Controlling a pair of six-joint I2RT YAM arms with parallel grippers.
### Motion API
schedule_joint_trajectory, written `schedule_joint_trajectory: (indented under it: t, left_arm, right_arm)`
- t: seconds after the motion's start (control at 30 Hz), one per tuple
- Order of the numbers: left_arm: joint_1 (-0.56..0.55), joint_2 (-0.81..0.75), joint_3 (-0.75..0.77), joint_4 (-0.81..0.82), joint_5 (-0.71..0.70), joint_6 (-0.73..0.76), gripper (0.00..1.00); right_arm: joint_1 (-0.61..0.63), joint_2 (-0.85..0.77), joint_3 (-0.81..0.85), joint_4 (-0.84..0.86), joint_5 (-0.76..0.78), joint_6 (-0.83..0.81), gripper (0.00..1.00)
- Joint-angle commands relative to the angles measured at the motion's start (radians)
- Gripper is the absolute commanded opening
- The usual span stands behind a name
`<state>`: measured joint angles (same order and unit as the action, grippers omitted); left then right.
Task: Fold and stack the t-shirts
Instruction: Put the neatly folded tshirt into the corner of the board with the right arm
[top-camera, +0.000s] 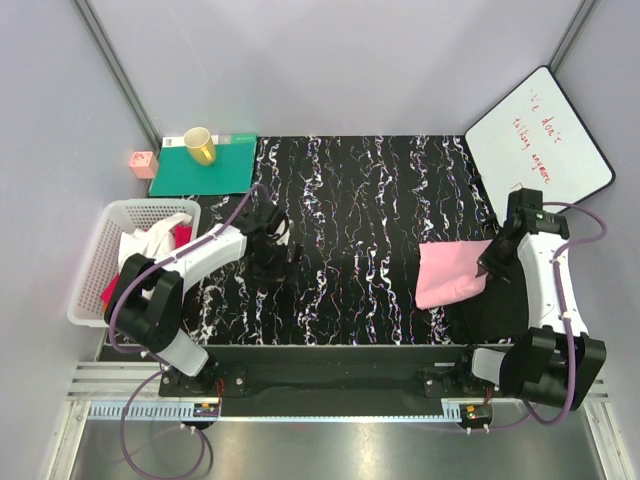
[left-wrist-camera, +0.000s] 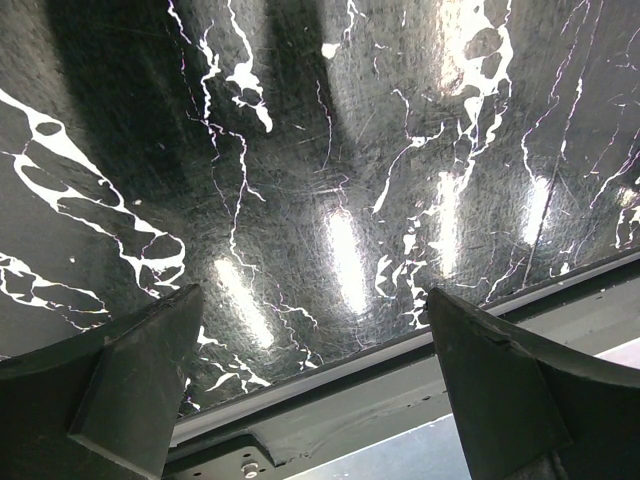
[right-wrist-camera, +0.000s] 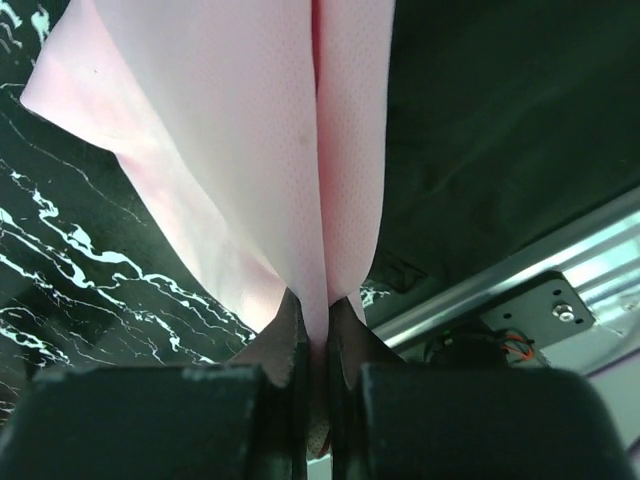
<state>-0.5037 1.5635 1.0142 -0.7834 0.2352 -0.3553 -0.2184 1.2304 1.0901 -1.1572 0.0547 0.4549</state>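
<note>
The light pink t-shirt (top-camera: 447, 272) lies folded on the right side of the black marbled table (top-camera: 360, 200). My right gripper (top-camera: 487, 268) is shut on its right edge; in the right wrist view the pink cloth (right-wrist-camera: 260, 150) runs up from between the closed fingers (right-wrist-camera: 290, 335). The white t-shirt (top-camera: 155, 238) and the magenta-red t-shirt (top-camera: 110, 290) lie bunched in the white basket (top-camera: 90, 270) at the left. My left gripper (top-camera: 268, 262) is open and empty over the table's left middle; its fingers (left-wrist-camera: 140, 370) stand wide apart above bare tabletop.
A green mat (top-camera: 210, 165) with a yellow cup (top-camera: 200, 146) lies at the back left, a small pink box (top-camera: 143, 163) beside it. A whiteboard (top-camera: 540, 140) leans at the back right. The table's front rail (left-wrist-camera: 420, 345) shows below the left gripper.
</note>
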Motion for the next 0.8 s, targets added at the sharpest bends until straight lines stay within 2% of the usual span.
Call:
schedule_joint_trajectory:
  t: [0.0,0.2,0.33,0.77]
  left_arm:
    - [-0.006,0.013,0.046,0.032,0.026,0.007,0.99]
    - [-0.007,0.029,0.061,0.044,0.045,0.009,0.99]
    - [-0.007,0.036,0.069,0.049,0.055,0.016,0.99]
    - [-0.007,0.066,0.110,0.050,0.070,0.029,0.99]
  right_arm:
    - [-0.070,0.023,0.079,-0.079,0.037,-0.030,0.00]
    - [-0.231,0.076,0.109,-0.114,0.065,-0.015,0.00]
    - [-0.280,0.135,0.119,-0.116,0.096,-0.025,0.00]
    - [-0.331,0.300,0.108,-0.087,0.226,-0.009,0.00]
